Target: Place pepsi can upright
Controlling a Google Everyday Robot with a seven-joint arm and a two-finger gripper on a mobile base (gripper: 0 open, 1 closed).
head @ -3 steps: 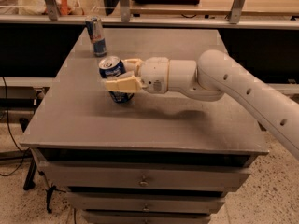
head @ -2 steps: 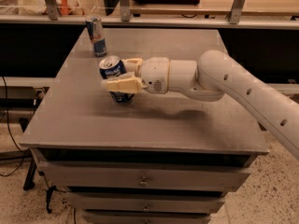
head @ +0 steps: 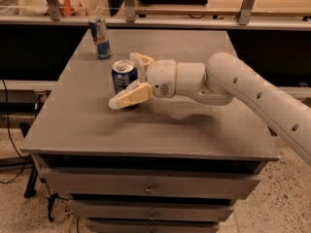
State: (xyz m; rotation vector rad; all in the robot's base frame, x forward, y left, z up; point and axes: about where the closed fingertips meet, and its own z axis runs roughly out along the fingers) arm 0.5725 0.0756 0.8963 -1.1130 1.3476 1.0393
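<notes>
The pepsi can (head: pixel 124 76), dark blue with a silver top, stands upright on the grey table (head: pixel 194 125), left of its middle. My gripper (head: pixel 125 81) reaches in from the right and sits around the can. One cream finger (head: pixel 130 96) lies in front of the can and the other (head: pixel 141 61) behind it. The jaws are spread wider than the can, and the can rests on the table by itself.
A slimmer, taller blue-and-silver can (head: pixel 99 37) stands upright at the table's far left, behind the pepsi can. A shelf with metal posts (head: pixel 248 4) runs along the far edge. Drawers (head: pixel 150 186) sit under the tabletop. My white arm (head: pixel 252 93) crosses the right side.
The can was held tilted in the partly open fingers. Now it stands upright on the table and the fingers have spread apart around it.
</notes>
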